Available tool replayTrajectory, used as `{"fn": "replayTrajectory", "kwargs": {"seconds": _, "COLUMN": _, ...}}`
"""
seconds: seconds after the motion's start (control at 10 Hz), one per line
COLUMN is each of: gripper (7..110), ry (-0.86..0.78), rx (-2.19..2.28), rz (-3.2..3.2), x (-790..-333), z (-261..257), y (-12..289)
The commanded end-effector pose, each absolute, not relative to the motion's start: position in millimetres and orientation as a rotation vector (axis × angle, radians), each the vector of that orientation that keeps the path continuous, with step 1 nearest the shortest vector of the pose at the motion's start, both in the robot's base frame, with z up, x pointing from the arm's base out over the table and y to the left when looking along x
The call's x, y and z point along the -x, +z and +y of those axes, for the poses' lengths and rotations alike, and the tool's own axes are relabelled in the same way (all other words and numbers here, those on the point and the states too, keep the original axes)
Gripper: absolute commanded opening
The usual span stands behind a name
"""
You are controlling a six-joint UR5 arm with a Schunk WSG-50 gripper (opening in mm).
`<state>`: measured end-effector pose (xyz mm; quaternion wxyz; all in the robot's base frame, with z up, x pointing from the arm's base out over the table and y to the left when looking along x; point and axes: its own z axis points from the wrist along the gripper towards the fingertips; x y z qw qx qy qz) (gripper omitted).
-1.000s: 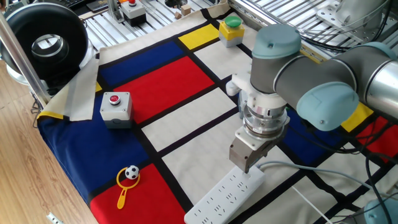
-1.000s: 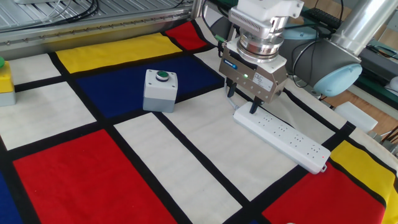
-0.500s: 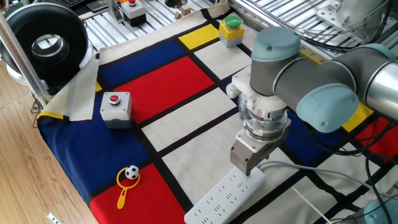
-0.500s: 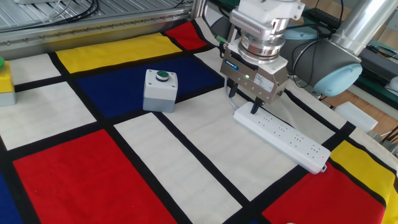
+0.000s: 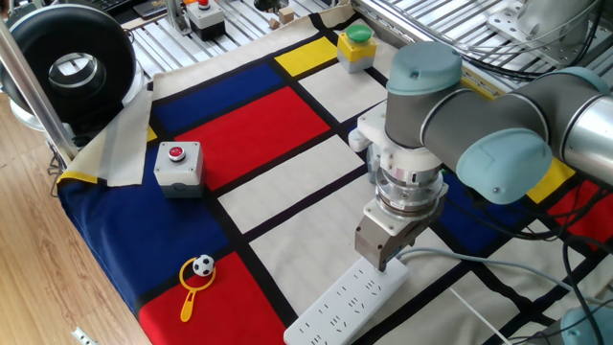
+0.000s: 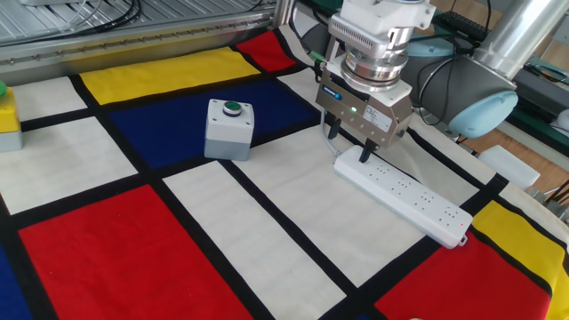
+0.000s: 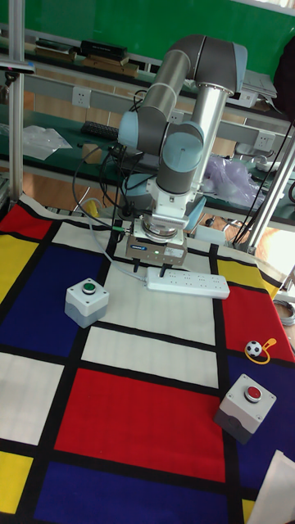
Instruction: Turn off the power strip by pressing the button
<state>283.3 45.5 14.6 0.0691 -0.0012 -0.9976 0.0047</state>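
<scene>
The gripper (image 6: 347, 147) has hardly moved over the last second and is now still, standing upright over the cable end of the power strip (image 6: 404, 196). Its fingers are apart. In the other fixed view the finger nearer the strip (image 6: 363, 155) appears to touch the strip's top right at that end. The button itself is hidden under the gripper, so I cannot tell if it is pressed. My judgement is that the press is under way or just made, and only a straight lift remains.

The strip lies flat on the checked cloth (image 6: 267, 222), its far end pointing away from the arm. The green button box (image 6: 228, 129) sits well apart from the strip, with bare cloth between them. The red button box (image 5: 179, 166) and the small ball toy (image 5: 198, 273) are farther still. The white cable (image 5: 450, 257) trails off from the strip behind the gripper. The space above is free.
</scene>
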Motion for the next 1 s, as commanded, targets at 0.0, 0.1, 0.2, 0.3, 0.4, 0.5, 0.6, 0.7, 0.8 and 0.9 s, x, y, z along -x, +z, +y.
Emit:
{"fn": "replayTrajectory", "kwargs": {"seconds": 0.0, "gripper": 66, "ry": -0.005, "rx": 0.014, "rz": -3.006, "x": -284.6, "z": 47.6, "y": 14.5}}
{"fn": "replayTrajectory", "kwargs": {"seconds": 0.1, "gripper": 66, "ry": -0.005, "rx": 0.014, "rz": -3.008, "x": -285.0, "z": 47.5, "y": 14.3}}
{"fn": "replayTrajectory", "kwargs": {"seconds": 0.2, "gripper": 66, "ry": -0.005, "rx": 0.014, "rz": -3.008, "x": -285.2, "z": 47.5, "y": 13.9}}
{"fn": "replayTrajectory", "kwargs": {"seconds": 0.3, "gripper": 66, "ry": -0.005, "rx": 0.016, "rz": -3.005, "x": -284.6, "z": 47.4, "y": 13.5}}
{"fn": "replayTrajectory", "kwargs": {"seconds": 0.4, "gripper": 66, "ry": -0.007, "rx": 0.018, "rz": -3.005, "x": -284.5, "z": 47.7, "y": 13.4}}
{"fn": "replayTrajectory", "kwargs": {"seconds": 0.5, "gripper": 66, "ry": -0.009, "rx": 0.021, "rz": -3.005, "x": -284.6, "z": 48.0, "y": 13.2}}
{"fn": "replayTrajectory", "kwargs": {"seconds": 0.6, "gripper": 66, "ry": -0.012, "rx": 0.02, "rz": -3.005, "x": -284.9, "z": 48.4, "y": 12.7}}
{"fn": "replayTrajectory", "kwargs": {"seconds": 0.7, "gripper": 66, "ry": -0.012, "rx": 0.02, "rz": -3.005, "x": -285.1, "z": 48.4, "y": 12.2}}
{"fn": "replayTrajectory", "kwargs": {"seconds": 0.8, "gripper": 66, "ry": -0.012, "rx": 0.02, "rz": -3.005, "x": -285.2, "z": 48.4, "y": 12.0}}
{"fn": "replayTrajectory", "kwargs": {"seconds": 0.9, "gripper": 66, "ry": -0.009, "rx": 0.018, "rz": -3.005, "x": -285.3, "z": 48.0, "y": 11.9}}
